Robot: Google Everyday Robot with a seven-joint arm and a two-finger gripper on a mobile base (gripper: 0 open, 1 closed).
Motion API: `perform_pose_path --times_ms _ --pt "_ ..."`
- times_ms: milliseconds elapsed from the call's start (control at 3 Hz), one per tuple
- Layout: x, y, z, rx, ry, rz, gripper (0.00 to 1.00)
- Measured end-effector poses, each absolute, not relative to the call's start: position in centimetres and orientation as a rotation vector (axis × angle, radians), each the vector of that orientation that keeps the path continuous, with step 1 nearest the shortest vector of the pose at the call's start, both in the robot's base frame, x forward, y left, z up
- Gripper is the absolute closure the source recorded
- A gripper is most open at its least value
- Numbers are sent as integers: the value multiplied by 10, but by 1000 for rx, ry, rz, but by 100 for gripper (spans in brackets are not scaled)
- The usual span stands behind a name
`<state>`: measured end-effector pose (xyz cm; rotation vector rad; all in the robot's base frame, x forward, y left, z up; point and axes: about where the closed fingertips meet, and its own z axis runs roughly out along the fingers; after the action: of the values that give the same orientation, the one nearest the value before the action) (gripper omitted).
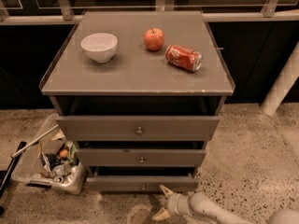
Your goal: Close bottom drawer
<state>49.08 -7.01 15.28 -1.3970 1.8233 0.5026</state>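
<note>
Bottom drawer point(117, 184) lowest in cabinet point(135, 76), dark gap above its front. Gripper point(161, 202) low, just near of front's right half, fingers spread; far fingertip at front's lower edge. Floor point(245, 164) open rightward.

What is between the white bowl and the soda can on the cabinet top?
A red apple, nearer the can than the bowl, in the camera view. The open gripper is low by the floor, in front of the bottom drawer.

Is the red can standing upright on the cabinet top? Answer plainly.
No, the red can lies on its side beside the apple, while the gripper hovers open, low in front of the bottom drawer.
</note>
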Motion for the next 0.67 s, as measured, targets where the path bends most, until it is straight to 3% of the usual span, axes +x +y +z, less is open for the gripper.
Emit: perform_pose_path --times_ms 333,667 --pt "559 -91 139 -1395 1840 403 40" --pt "591 -119 144 -1361 1854 325 36"
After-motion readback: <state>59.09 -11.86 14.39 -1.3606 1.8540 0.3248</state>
